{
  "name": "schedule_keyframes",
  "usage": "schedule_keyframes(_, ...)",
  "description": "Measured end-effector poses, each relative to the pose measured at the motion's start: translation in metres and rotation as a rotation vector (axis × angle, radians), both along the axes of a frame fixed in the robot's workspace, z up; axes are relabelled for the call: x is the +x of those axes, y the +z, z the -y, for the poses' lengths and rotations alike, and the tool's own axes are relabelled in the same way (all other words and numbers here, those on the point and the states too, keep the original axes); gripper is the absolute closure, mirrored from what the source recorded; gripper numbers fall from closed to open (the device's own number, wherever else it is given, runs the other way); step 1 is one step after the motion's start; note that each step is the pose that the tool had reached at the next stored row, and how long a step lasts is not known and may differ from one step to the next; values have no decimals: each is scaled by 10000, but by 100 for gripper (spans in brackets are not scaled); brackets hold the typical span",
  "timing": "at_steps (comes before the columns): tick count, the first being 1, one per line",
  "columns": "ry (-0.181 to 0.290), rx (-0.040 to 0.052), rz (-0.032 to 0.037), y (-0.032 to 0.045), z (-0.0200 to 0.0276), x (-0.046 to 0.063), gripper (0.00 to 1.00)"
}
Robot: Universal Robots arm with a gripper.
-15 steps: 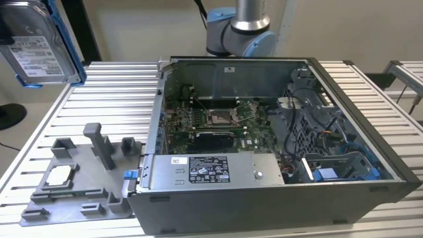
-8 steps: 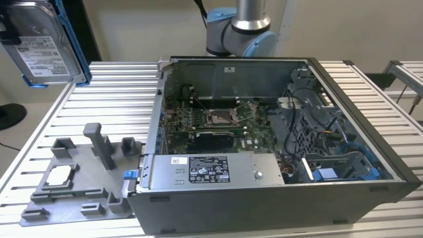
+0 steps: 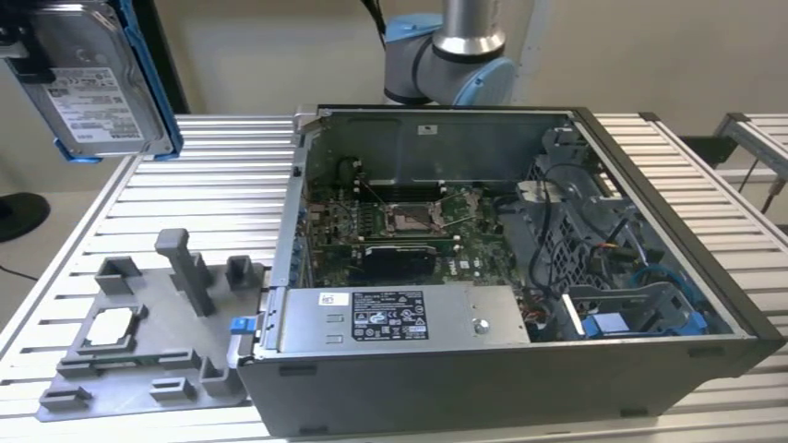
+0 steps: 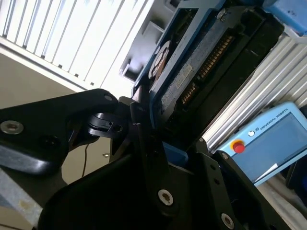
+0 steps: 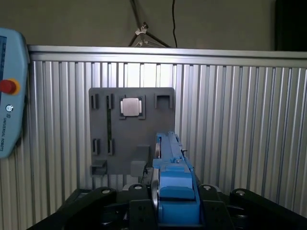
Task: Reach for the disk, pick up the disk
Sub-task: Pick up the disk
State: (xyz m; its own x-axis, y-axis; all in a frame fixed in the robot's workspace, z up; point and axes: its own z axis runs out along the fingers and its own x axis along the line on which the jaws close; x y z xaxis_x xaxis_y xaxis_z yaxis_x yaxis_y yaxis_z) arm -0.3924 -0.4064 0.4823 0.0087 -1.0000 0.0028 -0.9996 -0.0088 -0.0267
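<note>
The disk [image 3: 99, 78] sits in the upper left of the exterior view, held clear of the table [image 3: 696, 171], seemingly pinched edge-on by the gripper [image 5: 175, 203] in the first wrist view.

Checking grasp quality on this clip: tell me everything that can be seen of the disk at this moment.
The disk is a flat rectangular silver-metal drive with a white printed label and a bright blue plastic frame along its long edges. It hangs roughly upright, slightly tilted, in the air at the exterior view's upper left, clear of the slatted table. The second wrist view shows its other face with a connector row. The gripper is shut across its thickness; nothing else touches it.
</note>
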Motion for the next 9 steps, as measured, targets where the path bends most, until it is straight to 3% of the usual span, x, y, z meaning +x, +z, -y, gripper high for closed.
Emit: schedule_keyframes(9, 0, 0, -1, 0, 0, 152, 100)
